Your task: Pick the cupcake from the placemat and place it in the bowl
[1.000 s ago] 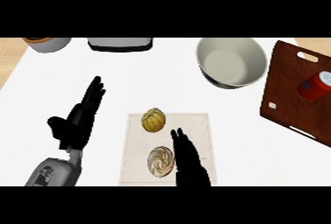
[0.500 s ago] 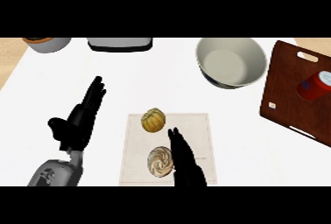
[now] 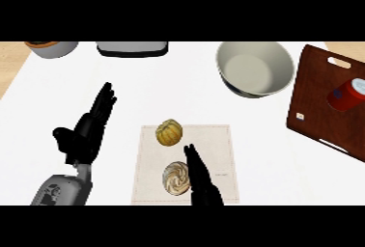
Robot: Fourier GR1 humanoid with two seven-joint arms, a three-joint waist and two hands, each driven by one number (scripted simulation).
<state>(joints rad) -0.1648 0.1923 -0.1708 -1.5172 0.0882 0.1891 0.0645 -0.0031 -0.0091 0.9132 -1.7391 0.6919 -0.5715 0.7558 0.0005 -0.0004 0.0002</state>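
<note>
A swirled brown-and-cream cupcake [image 3: 175, 177] lies on the pale placemat [image 3: 214, 144] near its front edge. My right hand [image 3: 200, 179] comes in from the lower edge just right of it, fingers straight and pointing away, touching or nearly touching the cupcake's right side. A yellow ridged squash [image 3: 169, 132] sits at the mat's far left part. The grey bowl [image 3: 255, 68] stands at the back right, apart from both hands. My left hand [image 3: 87, 130] rests open to the left of the mat, fingers up.
A dark brown cutting board [image 3: 321, 111] with a red can [image 3: 347, 94] lies at the right. At the back stand a light grey tray [image 3: 133, 48] and a grey pot [image 3: 51, 48] at the back left corner.
My right hand has slid slightly left and down toward the cupcake. The left hand and the objects have stayed put.
</note>
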